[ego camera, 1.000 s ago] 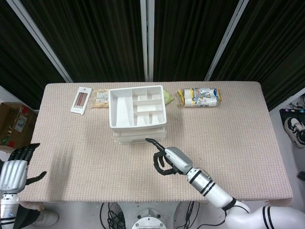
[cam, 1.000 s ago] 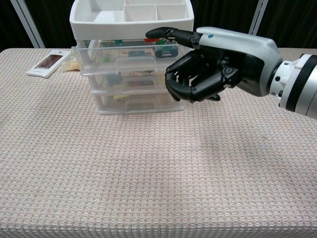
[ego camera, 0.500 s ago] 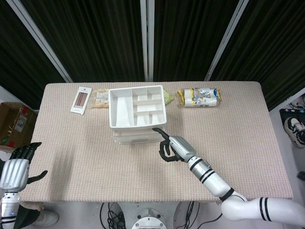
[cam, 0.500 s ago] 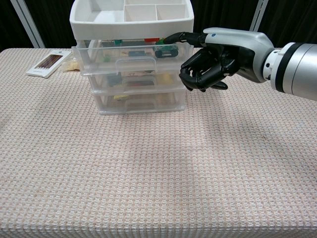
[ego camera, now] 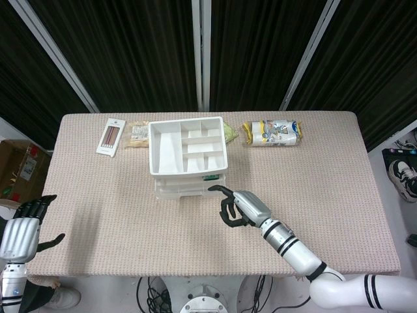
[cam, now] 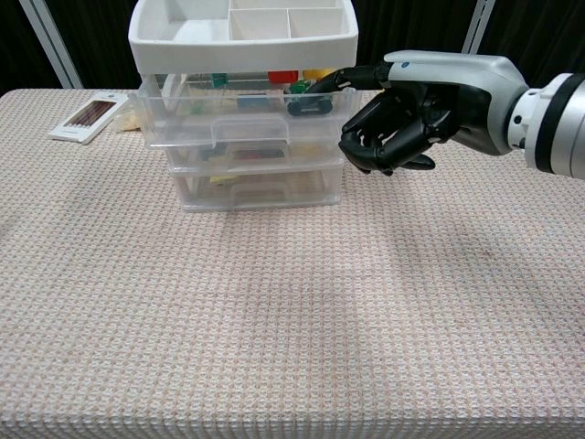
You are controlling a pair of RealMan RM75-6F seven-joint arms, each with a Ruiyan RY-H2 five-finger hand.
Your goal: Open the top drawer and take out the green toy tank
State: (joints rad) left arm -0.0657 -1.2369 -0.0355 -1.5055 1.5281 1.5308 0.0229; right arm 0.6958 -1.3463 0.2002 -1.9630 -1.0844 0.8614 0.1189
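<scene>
Chest view shows the top drawer (cam: 239,117) of the clear drawer unit (cam: 247,151) pulled out a little, with the green toy tank (cam: 307,99) inside it near the right front corner. To do this step well, I think the drawer should be drawn straight forward until the tank is free from the white tray (cam: 242,32) above; a crooked pull may turn the light unit on the surface (cam: 274,320). The right hand (cam: 402,114) is beside the right end of the drawer, most fingers curled into the palm and gripping nothing, and one finger stretched out to the drawer's corner. It seems to touch the rim there, but the clear plastic makes this hard to confirm. The left hand (ego camera: 23,228) hangs at the left edge of the head view, off the surface, fingers loosely apart and holding nothing. The drawer handle (cam: 242,135) is untouched.
</scene>
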